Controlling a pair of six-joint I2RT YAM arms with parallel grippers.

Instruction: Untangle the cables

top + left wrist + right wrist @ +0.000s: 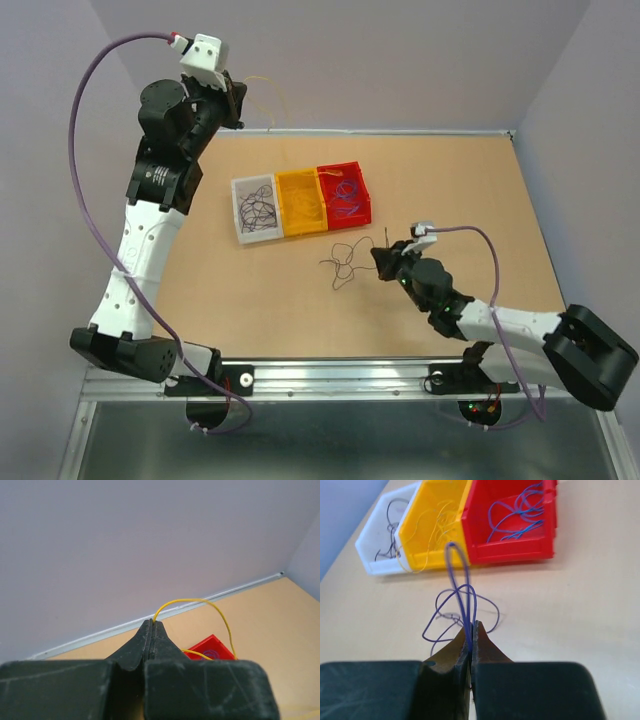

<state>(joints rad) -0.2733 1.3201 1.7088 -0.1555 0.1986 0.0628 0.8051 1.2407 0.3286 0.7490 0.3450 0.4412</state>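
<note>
A: Currently seeing right gripper point(471, 626) low over the surface point(470, 200), jaws clenched on a purple wire point(466, 600). Rest of the cables point(343, 265) lying loose just beside, in front of the bins.
B: Copy. Left gripper point(151, 622) up high near the back wall, jaws clenched on a yellow wire point(190, 599).
A: Worried about lifting fast: could drag hooked strands along and tighten a knot. Can't tell about loops through it.
B: Agreed. Also a hair-thin pinch, could slip out mid-carry. Or release off target and land purple in the yellow bin point(432, 555) next to the red bin point(510, 555).
</note>
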